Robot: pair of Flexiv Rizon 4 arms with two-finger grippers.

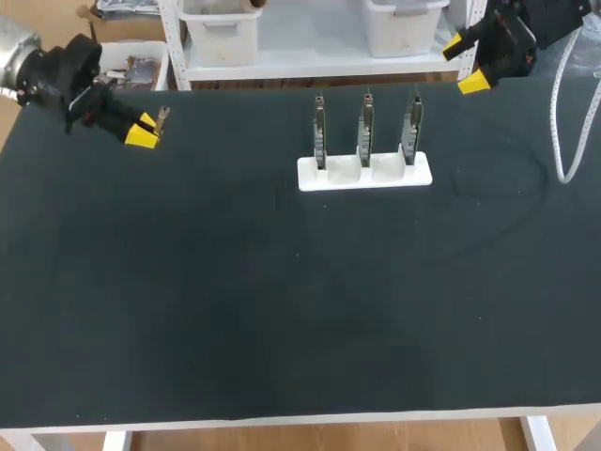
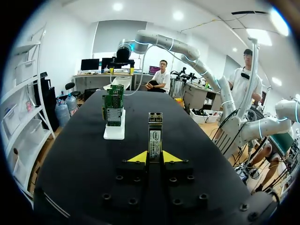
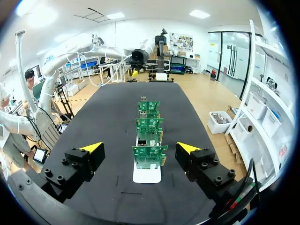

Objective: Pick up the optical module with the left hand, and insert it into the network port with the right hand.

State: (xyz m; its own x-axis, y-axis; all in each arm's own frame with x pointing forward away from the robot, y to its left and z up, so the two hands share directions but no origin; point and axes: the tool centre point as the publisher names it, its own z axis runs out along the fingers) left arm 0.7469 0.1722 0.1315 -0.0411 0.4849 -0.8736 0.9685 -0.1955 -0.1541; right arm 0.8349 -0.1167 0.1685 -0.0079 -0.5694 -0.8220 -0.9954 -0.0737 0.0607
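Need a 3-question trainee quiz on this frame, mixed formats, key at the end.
1. True or false: the right gripper is shut on the optical module.
2. How many circuit boards stand in the white holder? A two, B three, C four.
3. Fill in: the optical module sits between the fingers of the ___ gripper.
Key: 1 false, the right gripper is open and empty; 2 B; 3 left, the left gripper is shut on it.

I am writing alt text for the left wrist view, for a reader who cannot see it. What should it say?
The left gripper is shut on an optical module, which sticks out ahead from between its yellow tips, over a black table. Farther ahead and off to one side, green circuit boards stand in a white holder.
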